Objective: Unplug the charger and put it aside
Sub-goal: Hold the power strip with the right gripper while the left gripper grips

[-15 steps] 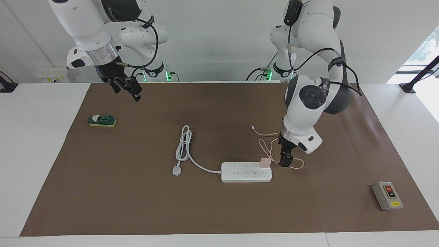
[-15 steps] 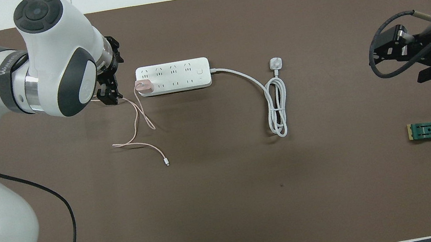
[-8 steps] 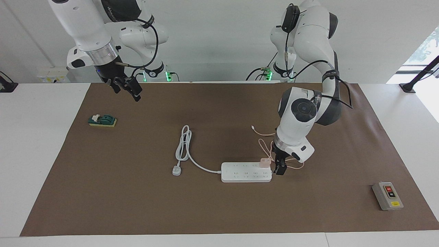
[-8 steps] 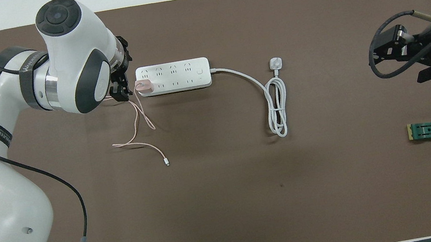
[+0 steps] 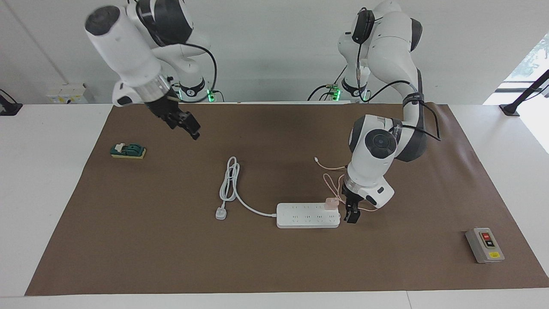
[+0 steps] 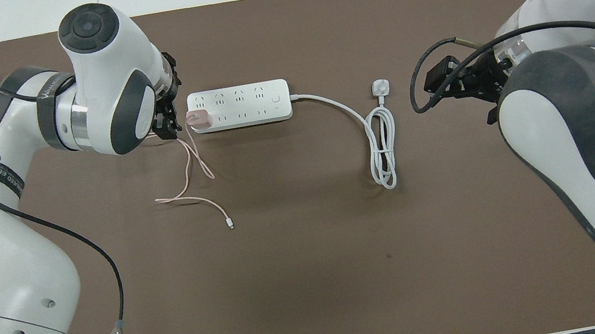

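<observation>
The charger [image 5: 330,203], a small pale-pink cube, sits plugged into the white power strip [image 5: 306,216] at the strip's end toward the left arm's end of the table. It also shows in the overhead view [image 6: 199,120]. Its thin pink cable [image 5: 332,182] lies looped on the mat, nearer to the robots than the strip. My left gripper [image 5: 351,214] is low at the mat, just off that end of the strip and right beside the charger; it also shows in the overhead view [image 6: 166,125]. My right gripper [image 5: 184,125] is open and empty, up over the mat.
The strip's thick white cord [image 5: 229,180] lies coiled beside it, ending in a white plug [image 5: 221,213]. A green switch block [image 5: 128,150] lies toward the right arm's end. A grey button box [image 5: 484,244] stands toward the left arm's end. A brown mat [image 5: 274,266] covers the table.
My left gripper has come down and moved in beside the charger at the strip's end. My right arm has swung out over the mat toward the middle.
</observation>
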Tool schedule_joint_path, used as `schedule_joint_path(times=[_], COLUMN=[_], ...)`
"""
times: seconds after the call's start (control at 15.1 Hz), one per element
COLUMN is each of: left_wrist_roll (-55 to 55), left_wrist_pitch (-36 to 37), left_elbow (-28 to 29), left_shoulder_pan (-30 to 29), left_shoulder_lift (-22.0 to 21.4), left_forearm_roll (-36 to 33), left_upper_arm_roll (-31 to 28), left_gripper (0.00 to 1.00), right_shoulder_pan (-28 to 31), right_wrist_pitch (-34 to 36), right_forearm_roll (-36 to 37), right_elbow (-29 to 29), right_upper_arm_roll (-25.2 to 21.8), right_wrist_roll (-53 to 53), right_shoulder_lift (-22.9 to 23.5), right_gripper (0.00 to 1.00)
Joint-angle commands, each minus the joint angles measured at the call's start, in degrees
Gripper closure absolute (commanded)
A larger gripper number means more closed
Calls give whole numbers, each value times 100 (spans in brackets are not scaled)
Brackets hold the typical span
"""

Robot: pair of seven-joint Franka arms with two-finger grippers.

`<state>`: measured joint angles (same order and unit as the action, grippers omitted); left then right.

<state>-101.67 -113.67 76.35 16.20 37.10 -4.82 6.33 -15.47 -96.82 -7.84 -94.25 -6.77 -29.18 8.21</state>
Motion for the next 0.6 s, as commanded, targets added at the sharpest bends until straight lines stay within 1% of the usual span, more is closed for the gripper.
schedule_joint_path(times=[0.0, 0.13, 0.2, 0.27, 0.4, 0.53], left_wrist_roll=[-54, -89, -150, -255, -396, -458], left_wrist_pitch=[-50, 20, 46, 64, 212, 275], left_elbow=[-173, -164, -164, -164, -155, -155], left_shoulder_pan=[85, 190, 226, 296, 427, 463], left_shoulder_lift=[140, 131, 122, 96, 52, 61], left_forearm_roll=[-150, -159, -159, -159, -159, -159], left_upper_arm_roll=[-44, -44, -44, -44, -44, -44], left_gripper=[0, 0, 0, 0, 0, 0], right_shoulder_pan=[194, 185, 124, 36, -183, -315], right_wrist_pitch=[339, 279, 156, -89, -651, -1213], right_forearm_roll=[421, 362, 231, -57, -829, -1577], right_elbow=[100, 21, -40, -93, -120, -103], right_upper_arm_roll=[-26, -9, 0, 17, 17, 17], right_wrist_roll=[939, 757, 321, -423, -1813, -2493], right_shoulder_lift=[-241, -276, -250, -198, 109, 434], right_gripper=[0, 0, 0, 0, 0, 0])
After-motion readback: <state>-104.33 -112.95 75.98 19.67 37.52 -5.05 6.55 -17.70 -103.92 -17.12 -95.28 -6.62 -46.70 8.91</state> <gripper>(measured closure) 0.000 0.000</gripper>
